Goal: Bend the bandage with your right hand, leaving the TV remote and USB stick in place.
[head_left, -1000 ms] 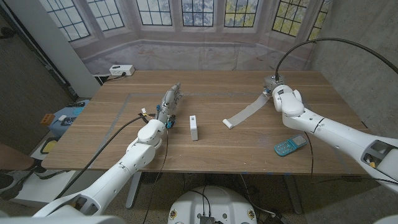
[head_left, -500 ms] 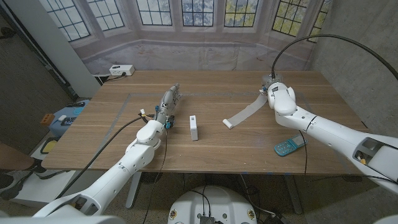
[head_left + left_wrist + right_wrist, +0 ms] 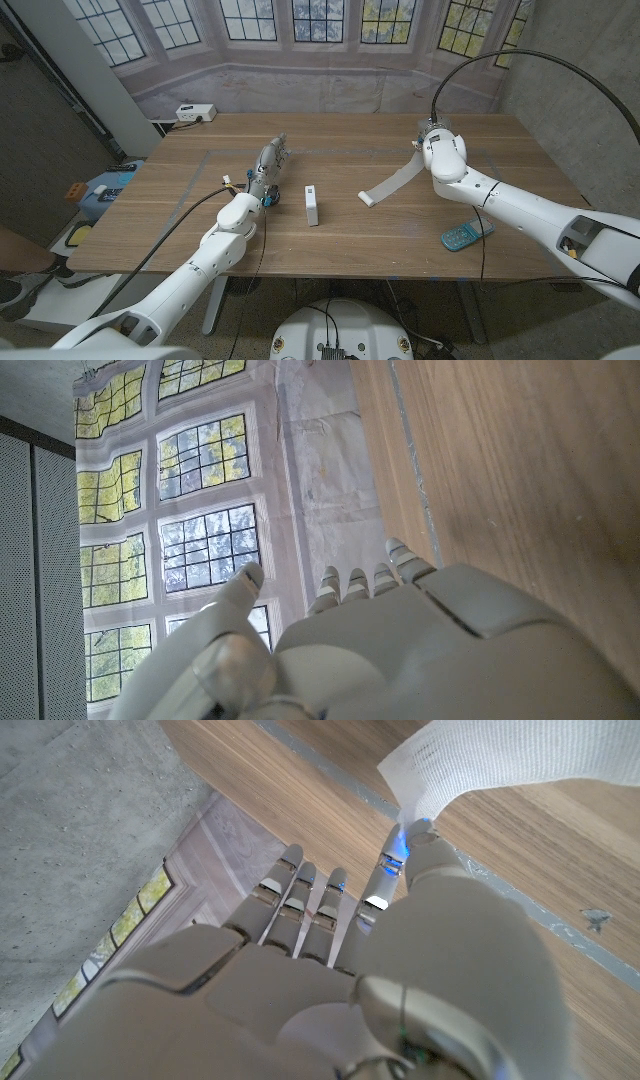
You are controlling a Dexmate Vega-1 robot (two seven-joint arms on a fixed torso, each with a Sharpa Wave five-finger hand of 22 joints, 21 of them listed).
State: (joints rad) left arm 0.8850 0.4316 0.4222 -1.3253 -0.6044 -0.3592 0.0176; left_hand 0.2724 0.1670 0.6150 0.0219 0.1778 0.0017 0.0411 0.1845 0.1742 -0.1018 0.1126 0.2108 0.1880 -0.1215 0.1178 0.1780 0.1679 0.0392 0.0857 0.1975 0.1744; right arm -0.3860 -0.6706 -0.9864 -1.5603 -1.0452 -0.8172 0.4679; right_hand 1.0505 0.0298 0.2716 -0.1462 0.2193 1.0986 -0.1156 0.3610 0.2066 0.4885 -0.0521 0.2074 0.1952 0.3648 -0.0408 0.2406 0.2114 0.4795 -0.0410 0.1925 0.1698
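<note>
A white bandage strip runs from its rolled near end in the table's middle up to my right hand at the far right. In the right wrist view the thumb and a finger of my right hand pinch the bandage by its end, which is raised off the wood. A white USB stick lies at the table's centre. The teal TV remote lies near the front right edge, under my right forearm. My left hand hovers left of the stick, fingers stretched out and holding nothing.
A white power box sits at the table's far left corner. A black cable arcs above my right arm. A blue object stands on the floor past the left edge.
My right hand and forearm have shifted a little to the left with the bandage's far end in its pinch. The stick, remote and left hand have stayed put.
</note>
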